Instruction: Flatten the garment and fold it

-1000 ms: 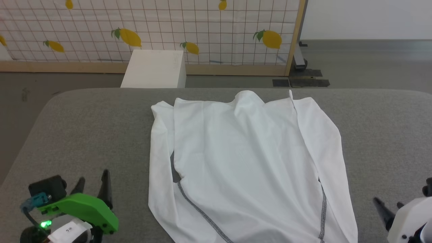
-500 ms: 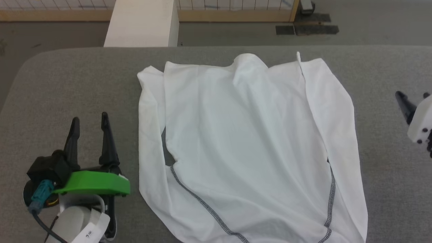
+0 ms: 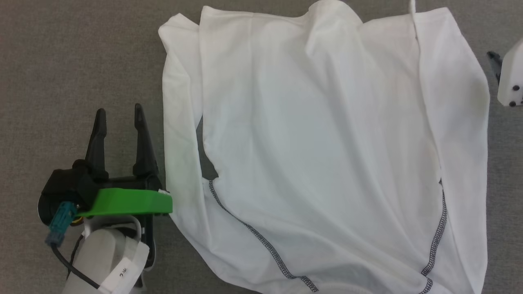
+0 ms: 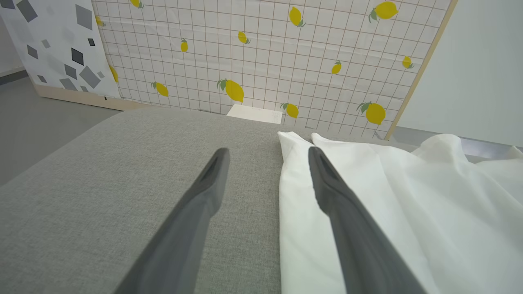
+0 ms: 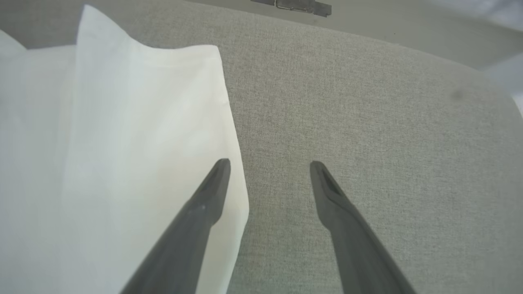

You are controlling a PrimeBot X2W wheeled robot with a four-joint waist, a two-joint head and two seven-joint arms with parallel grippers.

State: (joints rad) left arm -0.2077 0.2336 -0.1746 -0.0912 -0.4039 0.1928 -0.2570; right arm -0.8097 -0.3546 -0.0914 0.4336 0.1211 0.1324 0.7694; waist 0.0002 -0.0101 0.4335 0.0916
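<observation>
Nearest the robot, the collar end of the garment (image 3: 318,143) runs off the lower edge of the head view, with dark grey zigzag stitching curving along two seams there. The white shirt lies spread on a grey fabric-covered surface (image 3: 81,61), collar toward the robot and hem away from it, each long sleeve lying down along its side of the body. A small wedge of grey shows between the left sleeve and the body, and soft creases run down from the hem. At the lower left, the left gripper (image 3: 119,108) sits over bare grey cloth just beside the left sleeve, its two dark fingers spread apart with nothing between them. In its wrist view one finger crosses the sleeve's edge, but whether it touches the fabric cannot be told. Farther up, on the opposite side, the right gripper (image 5: 270,162) is near the cuff end of the right sleeve, its jaws also wide and empty. One finger (image 5: 212,192) hangs over the sleeve's outer edge and the other over plain grey surface. Beyond the far edge of the surface stands a white box (image 4: 255,113), and behind it a gridded screen printed with lemons (image 4: 265,53).
</observation>
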